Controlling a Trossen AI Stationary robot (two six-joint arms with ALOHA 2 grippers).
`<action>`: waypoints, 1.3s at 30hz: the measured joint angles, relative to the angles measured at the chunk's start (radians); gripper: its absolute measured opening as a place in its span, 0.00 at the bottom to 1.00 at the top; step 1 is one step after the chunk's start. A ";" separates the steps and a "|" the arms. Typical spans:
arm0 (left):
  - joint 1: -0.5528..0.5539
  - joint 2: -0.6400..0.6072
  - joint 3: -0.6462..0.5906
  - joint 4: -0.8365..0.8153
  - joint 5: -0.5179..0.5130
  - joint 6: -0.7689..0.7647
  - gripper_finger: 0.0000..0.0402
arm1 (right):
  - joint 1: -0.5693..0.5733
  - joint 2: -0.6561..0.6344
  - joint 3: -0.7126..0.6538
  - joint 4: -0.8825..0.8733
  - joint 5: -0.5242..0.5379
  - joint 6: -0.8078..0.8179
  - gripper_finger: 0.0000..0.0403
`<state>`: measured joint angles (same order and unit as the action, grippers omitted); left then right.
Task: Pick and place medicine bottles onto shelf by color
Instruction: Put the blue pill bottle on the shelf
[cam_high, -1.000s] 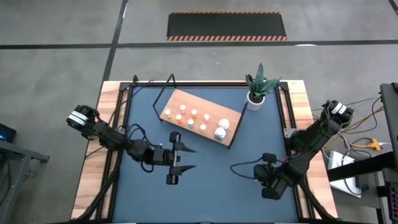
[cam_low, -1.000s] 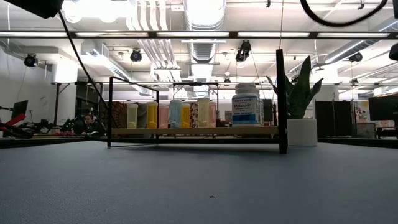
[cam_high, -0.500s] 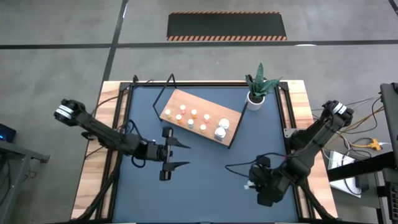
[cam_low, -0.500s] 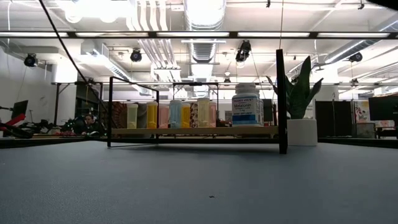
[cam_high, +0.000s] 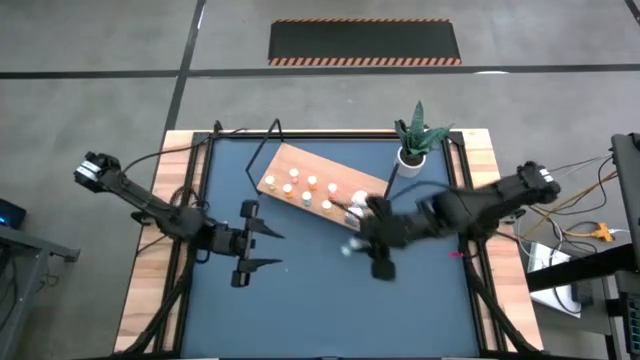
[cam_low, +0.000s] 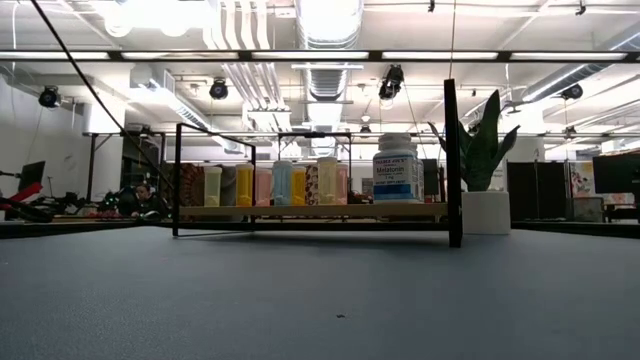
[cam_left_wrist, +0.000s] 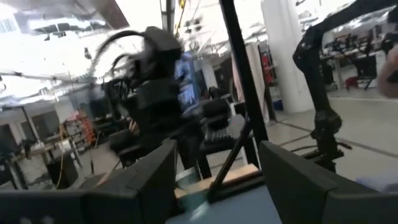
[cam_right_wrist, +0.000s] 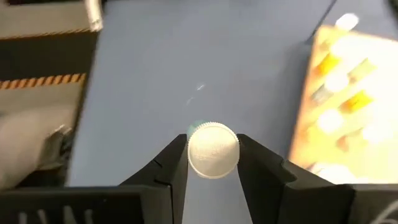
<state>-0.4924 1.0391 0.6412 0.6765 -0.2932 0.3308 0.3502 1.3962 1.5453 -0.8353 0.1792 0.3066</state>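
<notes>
Now, step: you're carrying a white-capped medicine bottle (cam_right_wrist: 212, 150) toward the shelf (cam_high: 300, 160) — transport, not yet placed.
Right claw (cam_right_wrist: 212, 163): clamped on that bottle, cap pinched between both fingers, hanging over the blue desk (cam_high: 300, 300) just beside the shelf's near edge.
Bottle versus shelf: close, not over the board yet.
Next move: you'll likely need to reach over to the small bottles (cam_high: 358, 200), lower, let go.
Left claw (cam_high: 252, 250): spread wide, holding nothing, waiting on the desk's left side.
</notes>
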 joint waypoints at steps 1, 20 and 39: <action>-0.004 -0.014 -0.009 0.004 0.000 0.008 0.53 | -0.041 0.017 0.025 -0.005 -0.006 -0.029 0.27; -0.007 -0.298 -0.169 -0.005 -0.064 0.179 0.53 | -0.654 0.541 0.592 -0.072 -0.197 -0.415 0.27; -0.007 -0.364 -0.209 -0.005 -0.064 0.183 0.53 | -0.763 0.920 0.806 -0.003 -0.266 -0.457 0.29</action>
<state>-0.4992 0.6751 0.4317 0.6717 -0.3576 0.5140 -0.4129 2.3160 2.3508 -0.8383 -0.0873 -0.1504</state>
